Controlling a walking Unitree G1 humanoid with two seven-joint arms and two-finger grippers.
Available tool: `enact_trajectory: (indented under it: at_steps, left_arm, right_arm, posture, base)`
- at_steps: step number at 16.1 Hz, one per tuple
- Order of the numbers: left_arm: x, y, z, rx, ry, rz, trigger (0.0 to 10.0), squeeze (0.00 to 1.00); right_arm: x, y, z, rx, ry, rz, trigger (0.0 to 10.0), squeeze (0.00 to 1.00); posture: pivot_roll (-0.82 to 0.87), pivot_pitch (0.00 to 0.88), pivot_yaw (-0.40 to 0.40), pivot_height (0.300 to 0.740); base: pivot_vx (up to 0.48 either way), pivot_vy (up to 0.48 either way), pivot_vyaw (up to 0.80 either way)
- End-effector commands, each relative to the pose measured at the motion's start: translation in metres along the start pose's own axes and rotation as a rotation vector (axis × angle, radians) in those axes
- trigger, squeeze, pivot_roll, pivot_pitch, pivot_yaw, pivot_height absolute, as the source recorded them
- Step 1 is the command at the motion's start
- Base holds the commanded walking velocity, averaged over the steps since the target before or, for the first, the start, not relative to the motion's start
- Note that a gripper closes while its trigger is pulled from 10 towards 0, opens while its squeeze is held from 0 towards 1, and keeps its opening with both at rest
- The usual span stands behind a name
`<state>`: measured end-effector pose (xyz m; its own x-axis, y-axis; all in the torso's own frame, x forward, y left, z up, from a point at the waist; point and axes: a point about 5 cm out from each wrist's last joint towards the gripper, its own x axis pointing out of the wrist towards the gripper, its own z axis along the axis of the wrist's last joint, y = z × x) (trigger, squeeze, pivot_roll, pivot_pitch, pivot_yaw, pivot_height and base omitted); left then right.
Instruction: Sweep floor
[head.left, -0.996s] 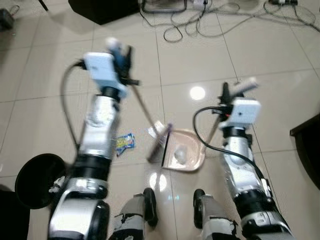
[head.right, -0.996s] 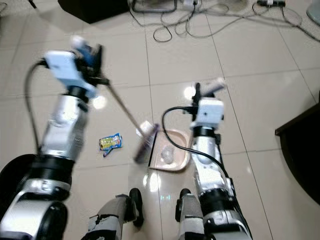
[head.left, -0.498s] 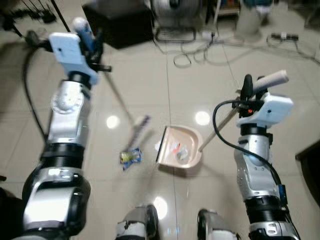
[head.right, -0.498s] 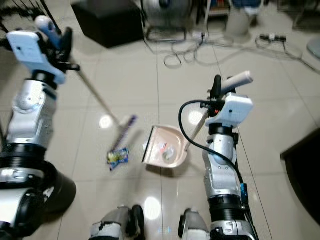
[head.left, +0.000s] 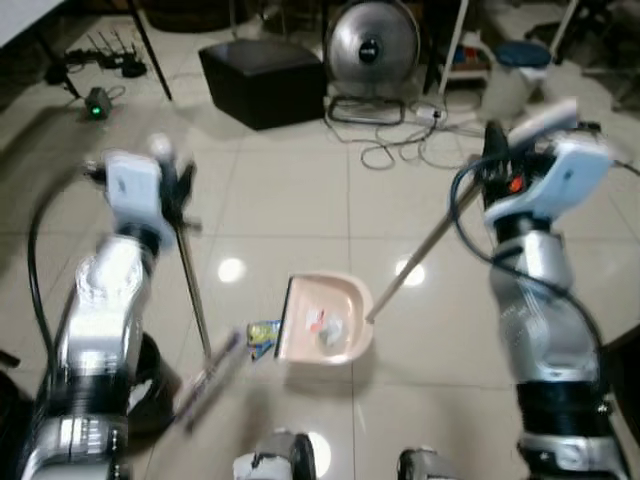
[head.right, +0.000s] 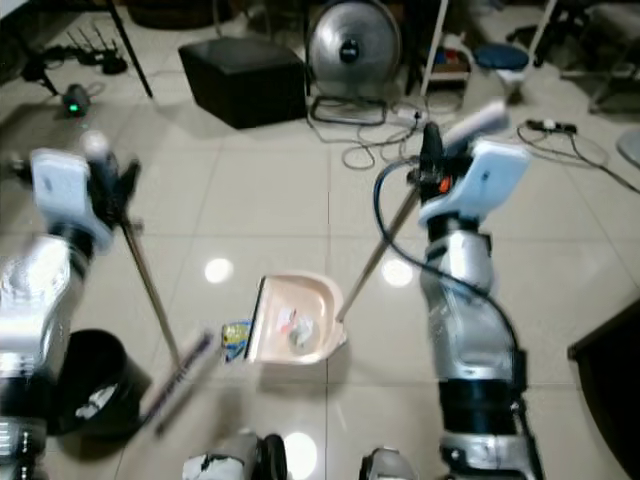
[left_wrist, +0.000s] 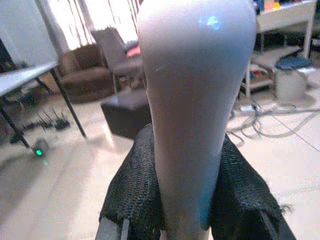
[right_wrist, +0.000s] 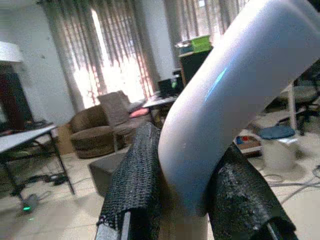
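Note:
My left gripper (head.left: 172, 190) is shut on the broom handle (left_wrist: 192, 110); the thin broom shaft (head.left: 193, 300) slants down to the brush head (head.left: 205, 375) on the tiles at lower left. My right gripper (head.left: 495, 165) is shut on the dustpan handle (right_wrist: 220, 115), whose long rod (head.left: 415, 260) runs down to the pink dustpan (head.left: 322, 320) on the floor ahead of my feet. The pan holds crumpled paper and small scraps. A yellow and blue wrapper (head.left: 262, 333) lies on the tiles touching the pan's left lip, between pan and brush.
A black round bin (head.right: 90, 395) stands at my lower left. Further off are a black box (head.left: 262, 68), a floor fan (head.left: 372, 45) and tangled cables (head.left: 410, 140). A dark furniture corner (head.right: 610, 375) juts in at right. My feet (head.left: 275, 462) are just behind the pan.
The camera has tilted up, showing more of the room. The broom head swung left and back, off the wrapper toward the bin. The wrapper now lies against the dustpan's lip.

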<state>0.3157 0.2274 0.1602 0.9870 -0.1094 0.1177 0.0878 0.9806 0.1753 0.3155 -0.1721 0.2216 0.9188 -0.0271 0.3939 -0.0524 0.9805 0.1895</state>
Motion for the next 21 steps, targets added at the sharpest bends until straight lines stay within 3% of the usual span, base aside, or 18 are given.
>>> enact_trajectory:
  at_steps: [1,3,6,8,15,19,21]
  left_arm:
    - [-0.006,-0.005,0.010,0.004,-0.045,-0.009,10.0,0.00]
    - [-0.020,-0.011,0.003,0.006,-0.015,-0.008,10.0,0.00]
    - [-0.051,-0.023,-0.005,0.057,0.025,-0.040,10.0,0.00]
    - [-0.060,-0.026,-0.008,0.058,0.053,-0.028,10.0,0.00]
    - [-0.053,-0.053,0.001,-0.023,0.054,-0.093,10.0,0.00]
    - [-0.046,-0.059,0.005,-0.019,0.053,-0.146,10.0,0.00]
    - [-0.043,-0.060,0.004,-0.022,0.060,-0.153,10.0,0.00]
  right_arm:
    - [0.006,0.006,0.024,0.060,-0.057,0.045,10.0,0.00]
    - [0.009,0.008,0.033,0.094,-0.045,0.079,10.0,0.00]
    - [0.009,0.015,0.043,0.144,0.021,0.150,10.0,0.00]
    - [0.012,0.020,0.049,0.159,0.010,0.177,10.0,0.00]
    - [0.010,0.018,0.056,0.178,0.026,0.166,10.0,0.00]
    - [0.005,0.013,0.059,0.179,0.019,0.129,10.0,0.00]
    - [0.003,0.012,0.062,0.175,0.015,0.127,10.0,0.00]
  posture:
    - [0.02,0.029,0.071,0.740]
    - [0.02,0.030,0.069,0.740]
    - [0.06,0.001,0.041,0.740]
    - [0.07,0.000,0.046,0.740]
    - [0.05,0.000,0.056,0.740]
    - [0.03,0.000,0.087,0.740]
    - [0.01,0.000,0.094,0.740]
  base:
    - [0.000,0.000,0.00]
    - [0.000,0.000,0.00]
    - [0.000,0.000,0.27]
    - [0.000,0.000,0.80]
    - [0.000,0.000,0.80]
    - [0.000,0.000,0.77]
    - [0.000,0.156,0.00]
